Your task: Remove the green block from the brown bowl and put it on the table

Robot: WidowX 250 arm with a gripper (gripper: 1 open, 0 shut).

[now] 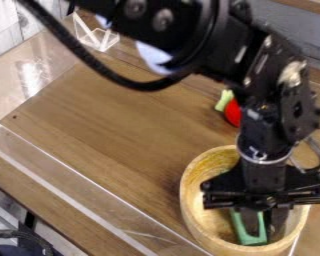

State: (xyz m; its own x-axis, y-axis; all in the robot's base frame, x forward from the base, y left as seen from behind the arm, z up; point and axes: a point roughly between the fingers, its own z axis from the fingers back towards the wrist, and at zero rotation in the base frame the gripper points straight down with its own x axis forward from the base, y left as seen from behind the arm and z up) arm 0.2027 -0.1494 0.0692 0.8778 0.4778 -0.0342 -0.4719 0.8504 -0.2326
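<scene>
Starting the pick only: gripper (266, 232) drawn nearly closed on the green block (247, 228), which sits inside the brown bowl (192, 198); lift, carry and set-down on the table (123, 125) all remain.

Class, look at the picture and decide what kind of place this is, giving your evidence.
Probably a robotics lab or test station: a black robot arm reaches into a wooden bowl, and low clear walls edge the wood-grain table.
</scene>
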